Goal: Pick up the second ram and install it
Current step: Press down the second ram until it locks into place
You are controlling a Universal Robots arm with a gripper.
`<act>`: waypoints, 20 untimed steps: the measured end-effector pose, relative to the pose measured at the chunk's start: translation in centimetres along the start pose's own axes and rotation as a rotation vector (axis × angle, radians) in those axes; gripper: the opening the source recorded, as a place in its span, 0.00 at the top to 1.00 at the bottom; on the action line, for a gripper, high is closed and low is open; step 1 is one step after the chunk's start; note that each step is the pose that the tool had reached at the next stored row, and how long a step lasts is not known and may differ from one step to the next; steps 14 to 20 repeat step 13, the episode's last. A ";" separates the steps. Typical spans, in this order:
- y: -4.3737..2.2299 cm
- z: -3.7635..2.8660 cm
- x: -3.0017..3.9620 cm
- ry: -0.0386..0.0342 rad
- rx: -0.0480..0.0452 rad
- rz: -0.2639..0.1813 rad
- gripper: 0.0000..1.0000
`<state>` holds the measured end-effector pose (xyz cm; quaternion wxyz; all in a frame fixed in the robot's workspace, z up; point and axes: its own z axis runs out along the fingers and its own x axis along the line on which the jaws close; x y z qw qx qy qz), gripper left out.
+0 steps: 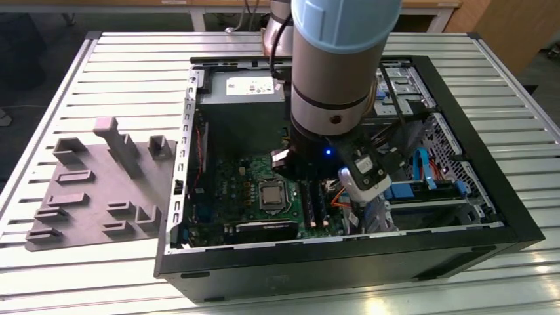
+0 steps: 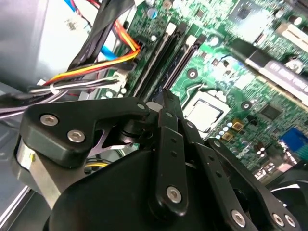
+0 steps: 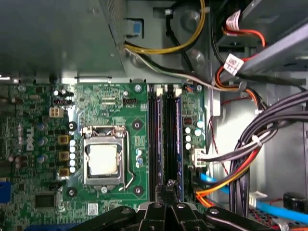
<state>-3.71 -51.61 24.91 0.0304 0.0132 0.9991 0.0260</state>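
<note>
Slatted metal table, open computer case on it, grey plastic tray just beside

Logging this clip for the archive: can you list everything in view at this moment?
Table: one, pale slatted metal, under everything.
Tray: one, grey, on the table, at the exterior view's left of the case.
Computer case: one, black, open, mid-table.
Circuit board: one, green, inside the case.
Processor: one, silver, on the board.
Memory slots: several, black, beside the processor.
Cables: many, orange, blue, yellow, black, beside the board.
Arm: one, pale blue and silver, reaching into the case.
Claw: one, black, over the memory slots.
</note>
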 end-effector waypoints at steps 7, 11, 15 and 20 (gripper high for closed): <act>1.24 0.07 0.03 0.0000 -0.0001 0.000 0.89; 1.27 0.08 0.04 0.0000 -0.0001 0.000 0.89; 1.27 0.07 0.04 0.0000 0.0000 0.000 0.89; 1.27 0.07 0.04 0.0000 0.0000 0.000 0.89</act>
